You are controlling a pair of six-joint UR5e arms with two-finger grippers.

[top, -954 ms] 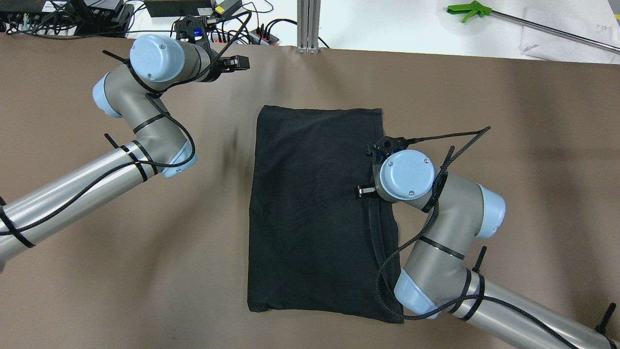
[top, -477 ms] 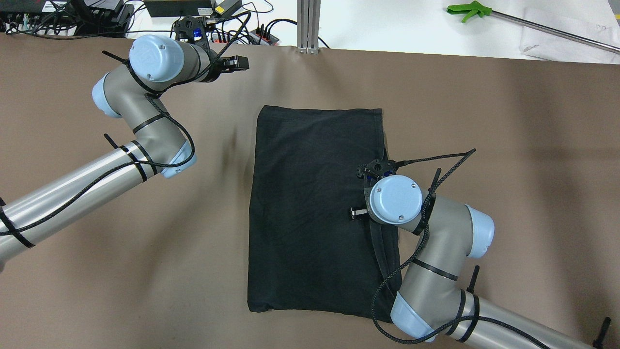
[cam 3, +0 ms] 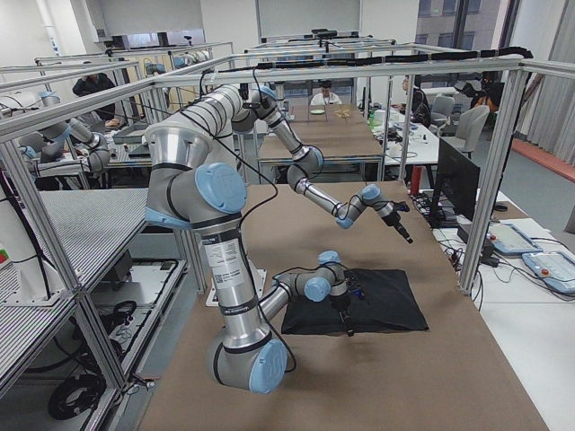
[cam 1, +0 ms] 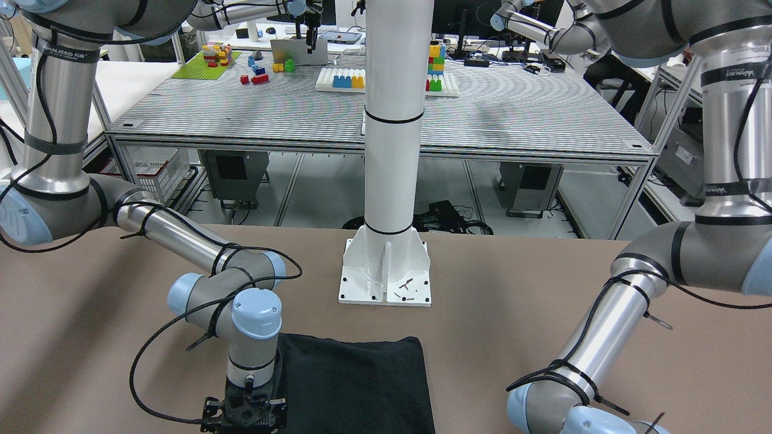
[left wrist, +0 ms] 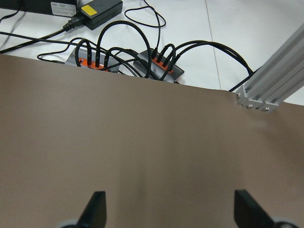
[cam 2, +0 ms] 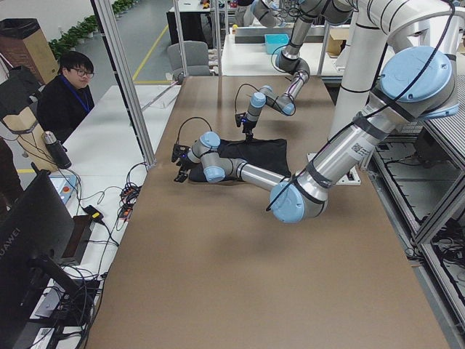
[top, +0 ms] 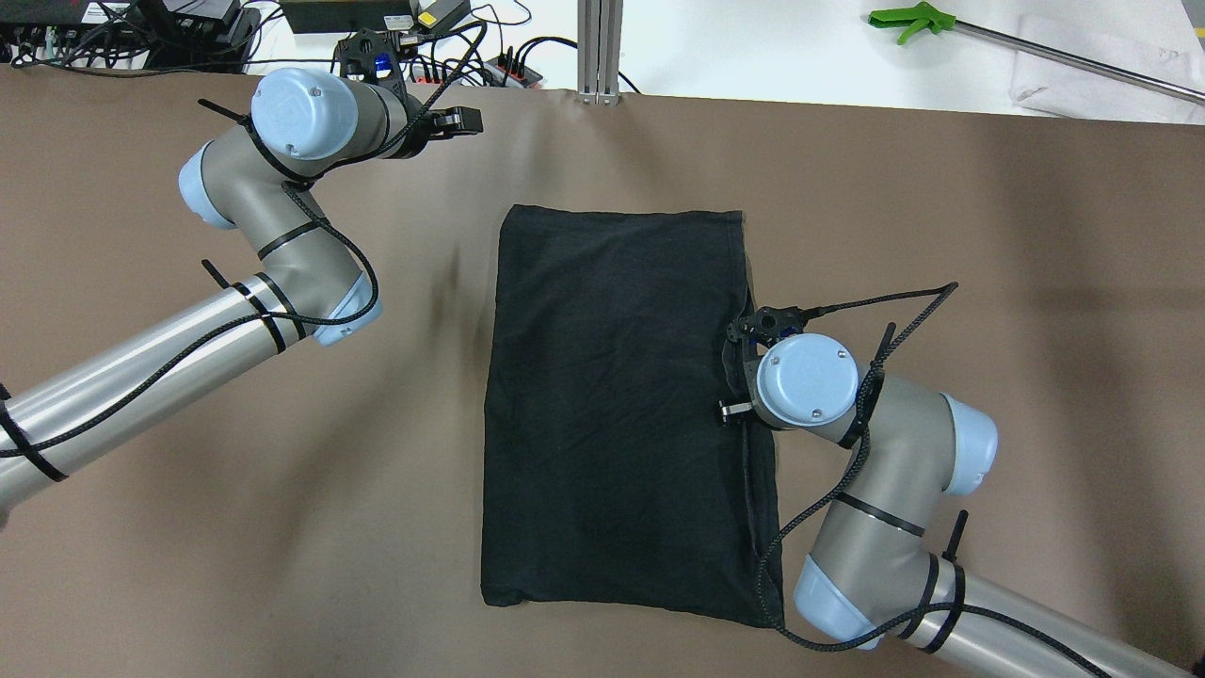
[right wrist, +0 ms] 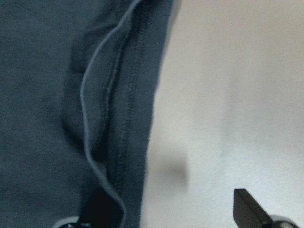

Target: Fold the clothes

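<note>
The clothes (top: 612, 405) are one black garment lying flat in a rectangle on the brown table, also in the front view (cam 1: 356, 386). My right gripper (right wrist: 171, 211) points straight down over the garment's right hemmed edge (right wrist: 126, 118), about halfway along it. It is open, one fingertip (right wrist: 97, 206) over the fabric and the other (right wrist: 247, 204) over bare table. In the overhead view the right wrist (top: 805, 377) hides most of that gripper. My left gripper (top: 461, 121) hovers open near the table's far left edge, well away from the garment, with only table between its fingertips (left wrist: 97, 209).
A white pole base (cam 1: 386, 277) stands bolted at the robot's side of the table. Power strips with cables (left wrist: 156, 66) and an aluminium post (top: 600, 47) sit past the far edge. A green-handled tool (top: 913, 19) lies far right. A person (cam 2: 69, 87) sits beside the table.
My right gripper has moved along the garment's right edge toward the robot, then shifted slightly outward to the right. The left arm and the garment have stayed put.
</note>
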